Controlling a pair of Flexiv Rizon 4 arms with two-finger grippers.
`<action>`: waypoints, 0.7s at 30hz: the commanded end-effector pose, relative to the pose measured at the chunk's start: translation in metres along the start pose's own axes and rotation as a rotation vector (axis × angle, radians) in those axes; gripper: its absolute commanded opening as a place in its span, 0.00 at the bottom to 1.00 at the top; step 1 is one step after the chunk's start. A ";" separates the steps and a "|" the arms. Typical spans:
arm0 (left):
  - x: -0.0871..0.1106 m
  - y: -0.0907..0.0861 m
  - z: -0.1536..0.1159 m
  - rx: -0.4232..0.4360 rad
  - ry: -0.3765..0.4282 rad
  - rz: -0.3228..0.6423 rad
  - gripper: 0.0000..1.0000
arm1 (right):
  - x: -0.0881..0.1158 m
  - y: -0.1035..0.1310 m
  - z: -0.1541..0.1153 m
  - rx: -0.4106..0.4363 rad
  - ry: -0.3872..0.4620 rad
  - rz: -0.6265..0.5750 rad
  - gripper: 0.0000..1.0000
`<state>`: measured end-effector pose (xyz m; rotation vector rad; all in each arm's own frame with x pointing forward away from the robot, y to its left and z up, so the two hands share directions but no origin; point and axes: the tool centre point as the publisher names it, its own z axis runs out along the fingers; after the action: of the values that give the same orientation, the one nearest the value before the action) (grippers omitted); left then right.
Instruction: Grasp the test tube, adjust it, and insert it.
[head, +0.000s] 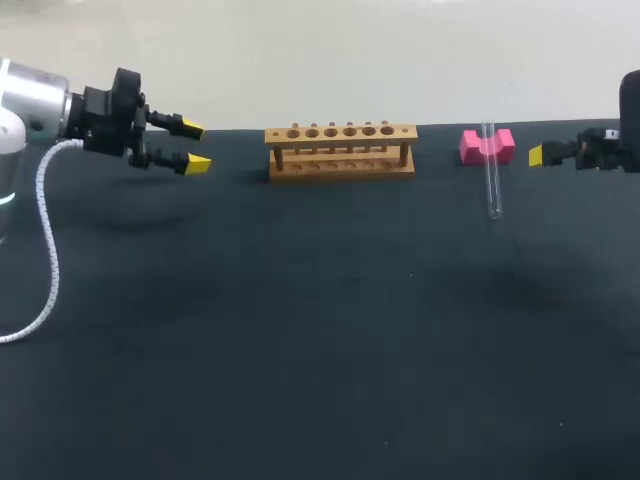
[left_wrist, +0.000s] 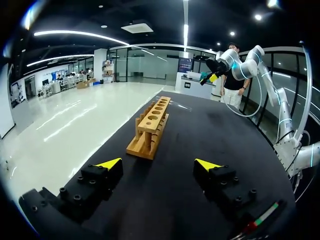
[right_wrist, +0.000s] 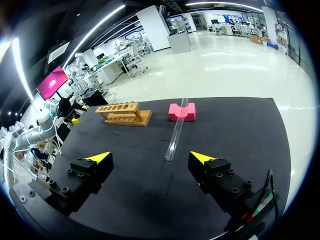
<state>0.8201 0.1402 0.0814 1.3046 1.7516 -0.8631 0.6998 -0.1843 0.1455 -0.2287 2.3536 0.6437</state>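
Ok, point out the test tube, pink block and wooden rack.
test tube (head: 493, 186): head view, middle of the glass.
pink block (head: 472, 148): head view, left half.
wooden rack (head: 340, 137): head view, top bar.

The head camera looks down from above and behind, far enough to take in much of the black-covered table (head: 300, 350). Each wrist camera sits low and close over it, facing the other across the table. All three share the light wooden six-hole rack (head: 340, 150).
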 end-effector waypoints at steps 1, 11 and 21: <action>0.001 -0.003 -0.001 -0.008 -0.004 0.003 1.00 | 0.001 0.001 -0.001 0.007 -0.001 0.000 1.00; 0.001 -0.003 -0.001 -0.008 -0.004 0.003 1.00 | 0.001 0.001 -0.001 0.007 -0.001 0.000 1.00; 0.001 -0.003 -0.001 -0.008 -0.004 0.003 1.00 | -0.001 0.012 0.029 0.176 -0.024 -0.025 1.00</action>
<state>0.8195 0.1402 0.0817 1.3030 1.7521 -0.8614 0.7089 -0.1782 0.1410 -0.2446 2.3427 0.6140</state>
